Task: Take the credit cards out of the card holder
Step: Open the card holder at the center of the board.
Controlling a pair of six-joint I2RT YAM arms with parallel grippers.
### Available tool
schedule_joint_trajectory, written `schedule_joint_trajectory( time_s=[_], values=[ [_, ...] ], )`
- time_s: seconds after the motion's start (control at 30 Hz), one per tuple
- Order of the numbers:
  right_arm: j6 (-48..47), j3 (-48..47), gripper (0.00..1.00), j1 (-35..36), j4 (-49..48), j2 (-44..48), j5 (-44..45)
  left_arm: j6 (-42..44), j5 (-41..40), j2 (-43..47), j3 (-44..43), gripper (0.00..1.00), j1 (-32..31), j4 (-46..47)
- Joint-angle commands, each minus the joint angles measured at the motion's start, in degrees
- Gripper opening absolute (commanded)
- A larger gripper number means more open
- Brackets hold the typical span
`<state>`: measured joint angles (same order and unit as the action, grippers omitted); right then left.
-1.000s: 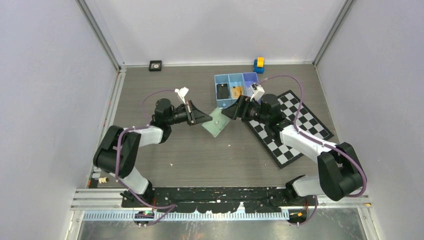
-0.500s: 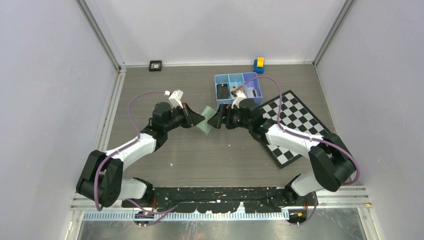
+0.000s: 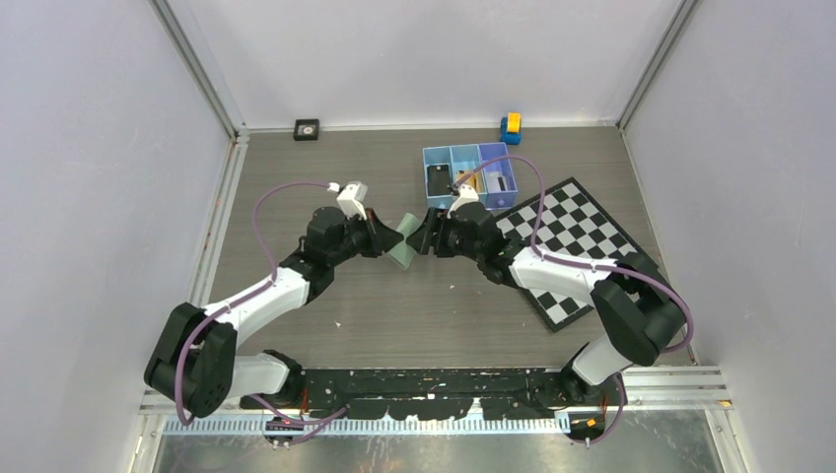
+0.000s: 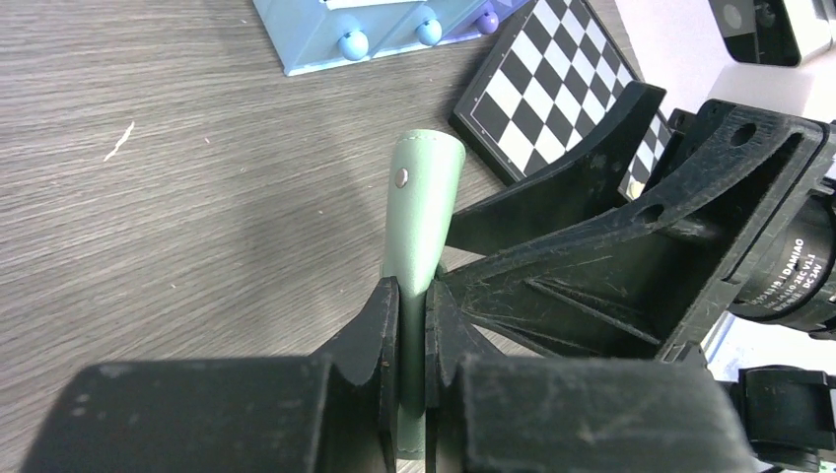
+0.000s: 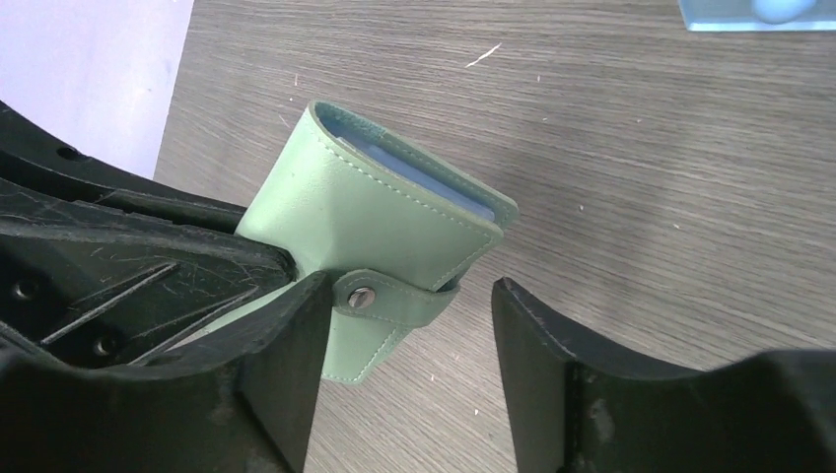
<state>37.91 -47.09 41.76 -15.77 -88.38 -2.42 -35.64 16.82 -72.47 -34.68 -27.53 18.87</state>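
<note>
The wallet (image 3: 402, 246) is off the surface, held in the air over its middle, a little toward the far edge and just short of the tray (image 3: 434, 153). It is sage green and folded shut, its side tab wrapped round the edge and fastened with a metal snap. A strip of pale blue-grey lining shows along its open top in the right wrist view.

The left hand (image 4: 412, 296) is clamped on the wallet's lower edge, its 2 fingers pressed flat on either face, so the wallet stands on edge and leans away from that hand. The right hand (image 5: 412, 286) faces it from the other side with jaws spread wide. They straddle the tab corner: 1 finger (image 5: 286, 365) is right against the tab and the other (image 5: 552, 365) stands clear of the wallet.

The blue tray has 3 compartments and sits toward the far edge, right of centre. A black card (image 3: 439, 180) lies in its left compartment. The right arm's wrist partly hides the middle 1, and what lies in the right 1 is too small to tell.

A chessboard (image 3: 582, 246) lies askew toward the right edge, just beside the tray.
</note>
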Motion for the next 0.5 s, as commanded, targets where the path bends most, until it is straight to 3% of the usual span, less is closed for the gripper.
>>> schedule_joint_trajectory(
  time_s=[0.0, 0.27, 0.4, 0.47],
  values=[
    [-0.4, -3.0, 0.60, 0.1, 1.0, -1.4, 7.4, 1.8, -1.7, 4.6, -0.5, 0.00, -0.8, 1.9],
    [-2.7, -7.2, 0.46, 0.2, 7.3, -4.4, 3.3, 3.0, -5.7, 8.5, 1.7, 0.00, -0.8, 2.8],
    [-2.3, -8.1, 0.43, 0.2, 11.2, -5.3, 8.0, 3.1, -6.1, 9.7, 2.4, 0.00, -0.7, 3.2],
    [-2.3, -11.1, 0.34, 0.2, 19.6, -7.2, 12.1, 3.2, -6.1, 10.2, 2.6, 0.00, -0.8, 3.3]
  ],
)
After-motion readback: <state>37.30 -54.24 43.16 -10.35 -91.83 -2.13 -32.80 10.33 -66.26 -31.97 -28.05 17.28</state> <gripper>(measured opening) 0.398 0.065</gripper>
